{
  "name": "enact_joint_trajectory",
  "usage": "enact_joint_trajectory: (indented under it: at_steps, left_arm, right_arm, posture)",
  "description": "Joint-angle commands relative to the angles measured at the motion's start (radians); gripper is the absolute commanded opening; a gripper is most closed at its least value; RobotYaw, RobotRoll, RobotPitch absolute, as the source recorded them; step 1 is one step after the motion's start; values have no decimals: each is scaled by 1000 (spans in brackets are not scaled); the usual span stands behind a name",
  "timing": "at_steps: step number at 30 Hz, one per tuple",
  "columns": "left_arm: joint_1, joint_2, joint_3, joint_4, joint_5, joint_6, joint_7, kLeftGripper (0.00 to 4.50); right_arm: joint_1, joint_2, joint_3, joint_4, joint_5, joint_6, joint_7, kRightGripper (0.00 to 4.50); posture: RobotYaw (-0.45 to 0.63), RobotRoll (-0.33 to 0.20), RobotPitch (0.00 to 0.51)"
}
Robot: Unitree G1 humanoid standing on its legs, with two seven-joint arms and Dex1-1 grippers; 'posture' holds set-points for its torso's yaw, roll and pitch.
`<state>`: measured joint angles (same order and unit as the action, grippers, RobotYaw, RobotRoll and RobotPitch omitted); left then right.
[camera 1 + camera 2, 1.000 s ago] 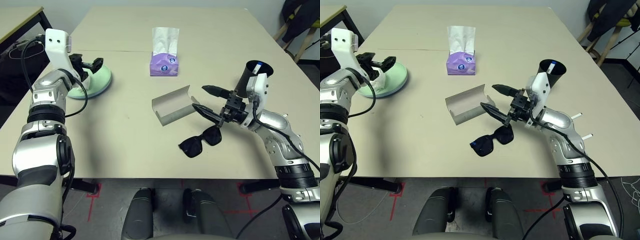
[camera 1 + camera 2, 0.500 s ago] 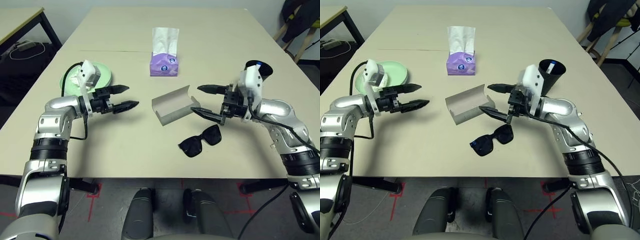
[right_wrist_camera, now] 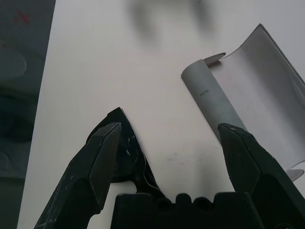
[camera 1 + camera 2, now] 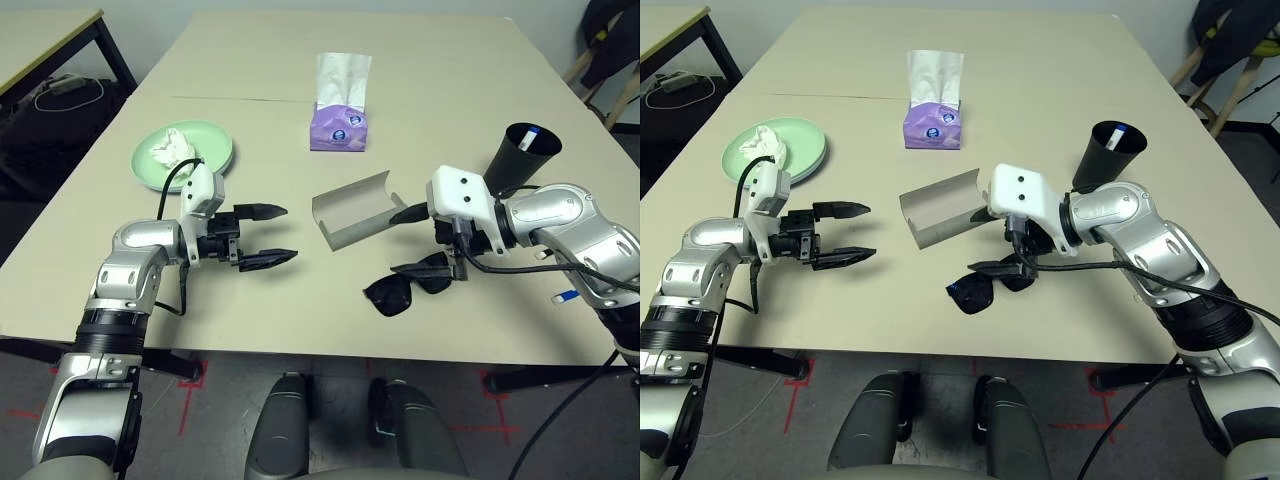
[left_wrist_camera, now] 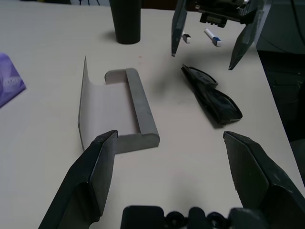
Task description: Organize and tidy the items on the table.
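While both arms hang over the table, notes run view by view.

Head views, layout: glasses case (image 4: 352,208) lies open near centre of the table (image 4: 440,90); sunglasses (image 4: 408,287) just beside it at 5 o'clock; green plate (image 4: 184,155) with crumpled tissue (image 4: 168,147) at 10 o'clock; black cup (image 4: 521,158) at 3 o'clock, a marker (image 4: 533,134) standing in it.
Head views, jaws: left gripper (image 4: 272,235) released, empty, pointing toward the case; right gripper (image 4: 992,240) spread wide, lower finger just above the sunglasses.
Head views, risk: a shallow pinch on the glossy frame could skid it off the near edge.
Left wrist view, shapes: case is a grey matte half-tube with a thin curled lid, light, likely to slide if nudged.
Left wrist view, extras: two loose markers (image 5: 212,37) lie beyond the sunglasses.
Right wrist view, risk: one finger (image 3: 102,152) overlaps the dark lens; closing there could smear or twist the folded arms.
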<state>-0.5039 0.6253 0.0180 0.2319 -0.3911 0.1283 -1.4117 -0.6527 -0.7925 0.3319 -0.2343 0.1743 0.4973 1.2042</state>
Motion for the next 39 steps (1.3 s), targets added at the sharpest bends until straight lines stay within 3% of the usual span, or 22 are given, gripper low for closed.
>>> enact_joint_trajectory:
  at_steps: [1,17,29,39]
  left_arm:
    - [13,-13,-10,-26,-12,-79,-36,4490]
    - [74,-29,-50,-91,-39,-104,-66,4490]
    - [88,-18,-47,-107,-44,-88,-54,4490]
    - [94,-17,-51,-113,-38,-81,-45,4490]
  right_arm:
    - [-29,-30,52,-13,-73,-30,25,4500]
    - [-202,-95,254,-116,-285,204,167,4500]
    - [-232,-68,353,-107,-431,49,221,4500]
    - [-230,-38,369,-73,-518,42,275,4500]
  posture:
    - [163,0,165]
    - [170,0,178]
    - [177,0,173]
    - [177,0,167]
